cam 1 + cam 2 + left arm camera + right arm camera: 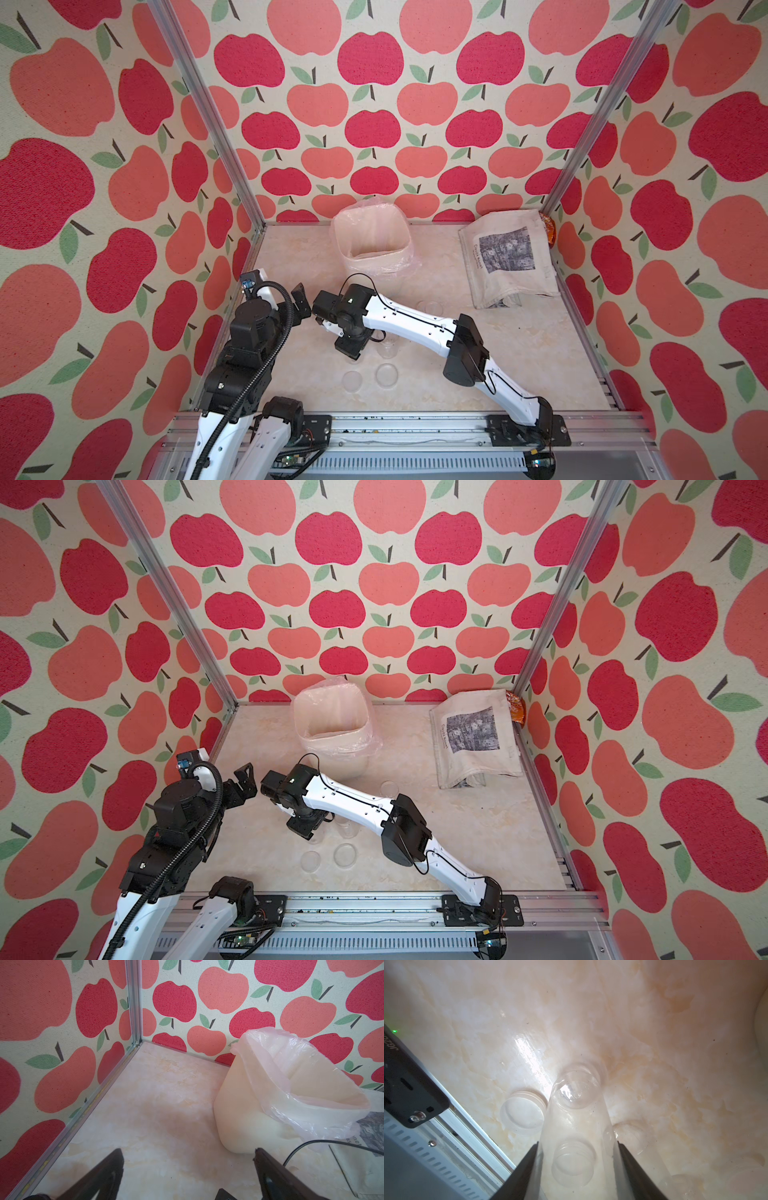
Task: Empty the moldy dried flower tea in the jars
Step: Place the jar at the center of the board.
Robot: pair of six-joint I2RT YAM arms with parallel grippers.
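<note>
Your right jaws clamp a clear jar [575, 1118] low over the near middle of the table [519, 353], beside a loose lid [523, 1112]; no tea shows in it. Your left jaws stand wide and empty at the left. Set it down carelessly and the slick jar may slip or topple the second jar [388, 350] nearby.

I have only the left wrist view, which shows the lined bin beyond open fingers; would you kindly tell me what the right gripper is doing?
Observer: The right gripper is closed on a clear jar.
Operator: Is anything inside it?
Observer: Nothing shows through its walls in the right wrist view.
Operator: Where are the lids?
Observer: In both top views, a clear lid lies on the table beside a second lid.
</note>
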